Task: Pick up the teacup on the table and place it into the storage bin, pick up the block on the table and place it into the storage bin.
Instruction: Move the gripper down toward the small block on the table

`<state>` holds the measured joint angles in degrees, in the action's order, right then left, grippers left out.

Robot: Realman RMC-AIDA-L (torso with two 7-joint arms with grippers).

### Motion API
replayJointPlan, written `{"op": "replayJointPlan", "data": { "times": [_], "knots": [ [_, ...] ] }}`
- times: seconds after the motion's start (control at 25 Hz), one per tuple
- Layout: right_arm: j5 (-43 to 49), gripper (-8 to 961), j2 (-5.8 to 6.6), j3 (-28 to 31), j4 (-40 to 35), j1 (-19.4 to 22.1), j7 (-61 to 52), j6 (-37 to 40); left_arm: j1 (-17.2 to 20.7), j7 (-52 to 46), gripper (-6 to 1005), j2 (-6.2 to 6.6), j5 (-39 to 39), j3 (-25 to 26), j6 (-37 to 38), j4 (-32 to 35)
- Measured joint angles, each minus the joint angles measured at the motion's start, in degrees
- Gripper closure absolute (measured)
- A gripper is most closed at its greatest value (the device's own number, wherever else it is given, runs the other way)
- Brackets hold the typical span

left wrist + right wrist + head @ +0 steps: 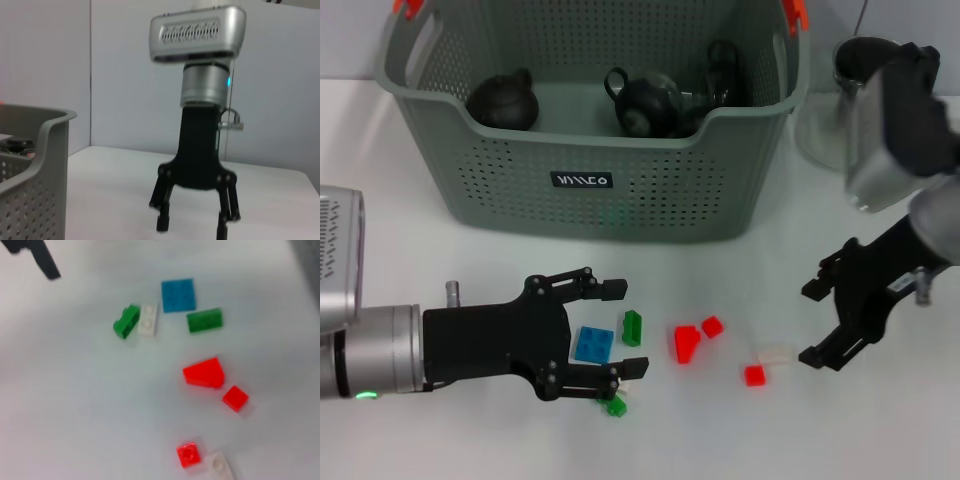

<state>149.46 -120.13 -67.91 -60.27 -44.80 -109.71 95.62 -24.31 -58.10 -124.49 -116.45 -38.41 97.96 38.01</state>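
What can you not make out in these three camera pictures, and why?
- Head view: the dark pieces inside the storage bin sit partly behind its front wall.
- Head view: the glass pitcher is partly covered by the right arm.
- Right wrist view: the right gripper is out of frame.
- Left wrist view: the blocks are out of frame.

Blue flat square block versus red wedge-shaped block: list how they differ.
The blue flat square block is thin and level-topped; the red wedge-shaped block is thicker with a sloped face. In the head view, the blue one appears between the left tool's raised open fingers; the red one lies outside them. Both rest on the white table.
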Motion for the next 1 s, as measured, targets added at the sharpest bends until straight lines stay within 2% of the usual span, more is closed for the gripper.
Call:
{"op": "replayJointPlan", "data": {
  "times": [0.36, 0.6, 0.72, 0.84, 1.0],
  "knots": [
    [-0.1, 44, -0.22, -13.6, 6.9, -2.2, -2.7, -11.3, -0.1, 0.0, 137, 0.1, 0.0, 1.0, -0.1, -1.2],
    [-0.3, 46, -0.55, -19.1, 7.5, -2.6, -4.3, -14.1, 0.0, 0.0, 138, 0.1, 0.1, 1.6, -0.1, -1.3],
    [-0.3, 156, -0.6, -22.4, 7.5, -2.6, -6.4, -15.7, 0.0, 0.0, 138, 0.05, 0.1, 1.7, -0.1, -1.4],
    [-0.3, 209, -0.61, -25.8, 7.5, -2.6, -8.3, -17.3, 0.1, 0.0, 138, 0.04, 0.1, 2.0, -0.1, -1.5],
    [-0.4, 269, -0.66, -27.3, 7.4, -2.6, -9.2, -17.9, 0.1, 0.0, 137, 0.1, 0.1, 2.0, -0.1, -1.6]
  ]
}}
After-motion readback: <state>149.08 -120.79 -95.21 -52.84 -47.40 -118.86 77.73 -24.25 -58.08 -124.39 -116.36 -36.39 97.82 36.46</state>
